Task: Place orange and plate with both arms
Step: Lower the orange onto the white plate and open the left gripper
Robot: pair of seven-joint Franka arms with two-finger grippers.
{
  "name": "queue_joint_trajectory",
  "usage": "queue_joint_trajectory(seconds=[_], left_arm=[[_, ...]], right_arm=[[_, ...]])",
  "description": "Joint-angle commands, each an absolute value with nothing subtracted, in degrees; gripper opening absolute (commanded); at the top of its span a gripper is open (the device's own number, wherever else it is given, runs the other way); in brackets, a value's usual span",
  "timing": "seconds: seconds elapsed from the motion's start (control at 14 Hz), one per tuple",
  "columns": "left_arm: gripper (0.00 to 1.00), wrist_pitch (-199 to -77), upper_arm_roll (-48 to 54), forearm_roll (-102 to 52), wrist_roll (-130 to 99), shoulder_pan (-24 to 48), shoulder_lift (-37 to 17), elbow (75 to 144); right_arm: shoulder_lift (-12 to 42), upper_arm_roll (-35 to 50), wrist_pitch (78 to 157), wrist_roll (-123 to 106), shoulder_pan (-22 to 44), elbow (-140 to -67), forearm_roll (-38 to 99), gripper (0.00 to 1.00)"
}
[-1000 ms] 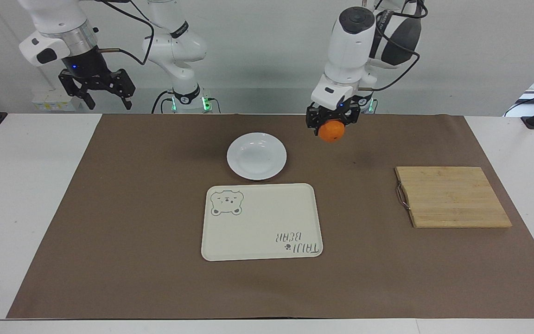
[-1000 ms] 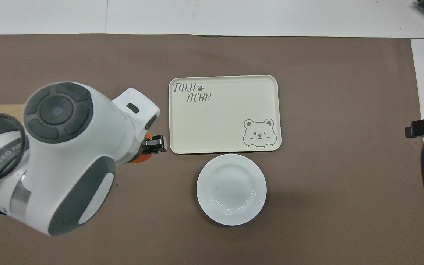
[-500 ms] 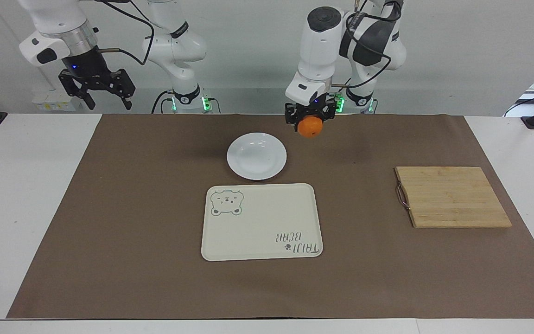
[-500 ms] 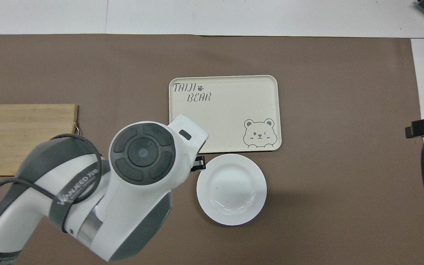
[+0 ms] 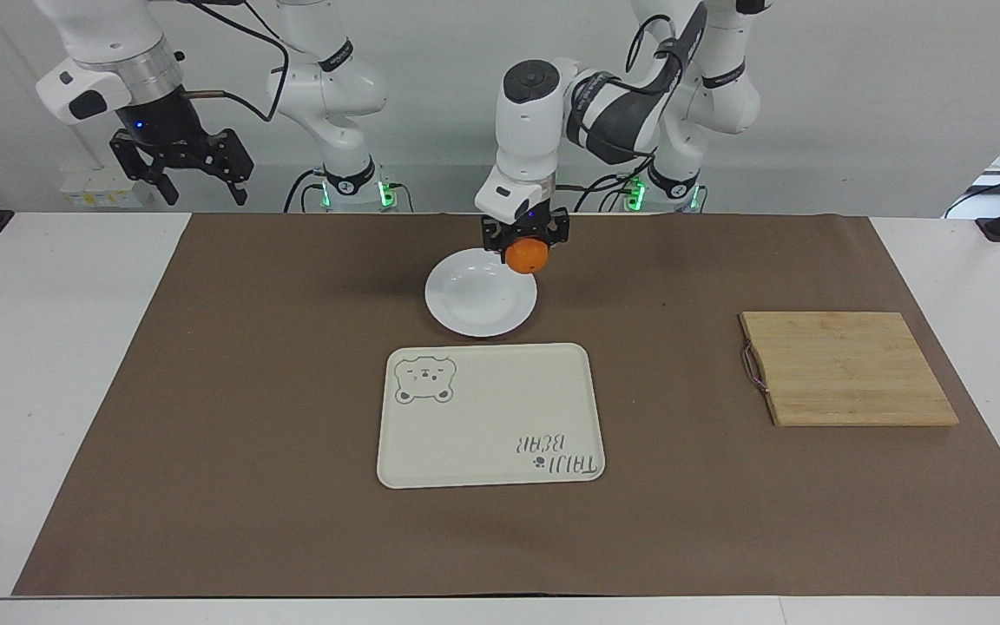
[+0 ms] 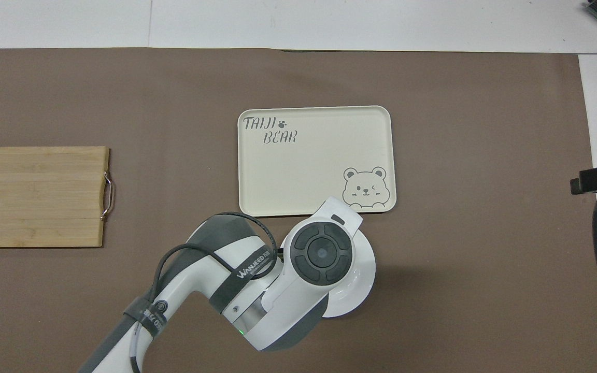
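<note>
Facing view: the left end effector (image 5: 525, 246), clamped on the dimpled orange (image 5: 526, 255), hangs over the glossy white plate's (image 5: 476, 304) one-o'clock rim; lowering and release come next, I judge. The right end effector (image 5: 183, 169) waits raised, fingers apart.

Overhead view: the left arm (image 6: 278, 280) covers most of the plate, which sits at six o'clock of the cream bear tray (image 6: 315, 160).

A high camera across the table faces both robots; another looks steeply down from above them. Both share the brown mat (image 5: 248, 434) and tray (image 6: 314, 155).
</note>
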State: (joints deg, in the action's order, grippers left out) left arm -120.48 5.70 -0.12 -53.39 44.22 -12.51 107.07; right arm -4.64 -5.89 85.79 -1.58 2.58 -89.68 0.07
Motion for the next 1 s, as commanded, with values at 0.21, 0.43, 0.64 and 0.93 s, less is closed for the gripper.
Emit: queue_joint_trajectory(seconds=[0.21, 0.43, 0.64, 0.93], left_arm=[[0.00, -129.44, 5.10, 0.00, -52.74, 45.79, -12.39, 113.19], [0.00, -133.67, 5.27, 0.00, -52.03, 47.46, -15.98, 114.08], [0.62, -133.33, 5.36, -0.17, -50.71, 47.55, -16.44, 114.35], [1.00, -129.47, 5.36, -0.26, -51.24, 46.76, -13.99, 113.21]], right_arm=[[-5.36, -5.45, 85.43, -1.23, 2.20, -90.09, -0.53, 1.00], [-5.45, -5.45, 85.43, -1.23, 2.20, -90.09, -0.53, 1.00], [-5.36, -5.45, 85.43, -1.23, 2.20, -90.09, -0.53, 1.00], [-5.45, -5.45, 85.52, -1.23, 2.20, -90.09, -0.53, 1.00]])
